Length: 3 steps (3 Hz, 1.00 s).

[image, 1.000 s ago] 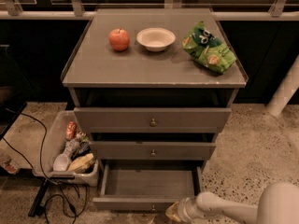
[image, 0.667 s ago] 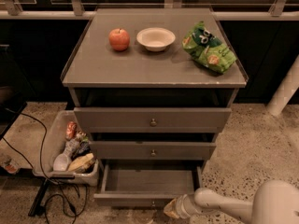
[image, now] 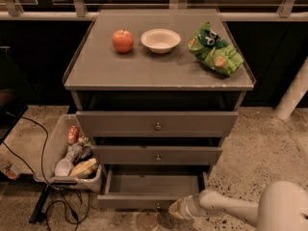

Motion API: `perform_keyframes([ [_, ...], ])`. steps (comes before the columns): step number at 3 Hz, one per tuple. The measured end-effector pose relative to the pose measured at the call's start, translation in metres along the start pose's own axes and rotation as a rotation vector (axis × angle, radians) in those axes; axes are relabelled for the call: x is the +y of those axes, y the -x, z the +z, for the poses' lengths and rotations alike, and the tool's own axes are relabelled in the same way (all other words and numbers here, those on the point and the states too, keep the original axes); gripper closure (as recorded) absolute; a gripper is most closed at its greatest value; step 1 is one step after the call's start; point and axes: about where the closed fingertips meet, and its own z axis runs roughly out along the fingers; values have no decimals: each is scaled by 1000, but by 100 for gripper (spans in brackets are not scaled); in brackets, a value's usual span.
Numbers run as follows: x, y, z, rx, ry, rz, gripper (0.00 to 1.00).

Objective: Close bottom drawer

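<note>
Currently bottom drawer [image: 134, 201] sits pulled out at the cabinet's [image: 120, 71] base and I have the gripper [image: 176, 209] low at its front to shove it in, can't tell its grip state.

Gripper [image: 175, 210] low at the bottom middle, right by the front of the pulled-out bottom drawer [image: 125, 201]. Open floor [image: 255, 148] to the right of the cabinet [image: 159, 69], with room to pass. On the left, way blocked by a full bin [image: 52, 143] and black cables [image: 57, 208]. White post [image: 294, 93] at the far right edge, well apart from the drawer.
</note>
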Motion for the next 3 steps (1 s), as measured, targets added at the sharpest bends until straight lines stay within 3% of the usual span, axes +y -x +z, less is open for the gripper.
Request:
perform_keyframes([
  [1,0,0,0,0,0,0,29],
  [2,13,-1,5,-8,40,-28,7],
  [3,20,-1,5,-8,40,-28,0],
])
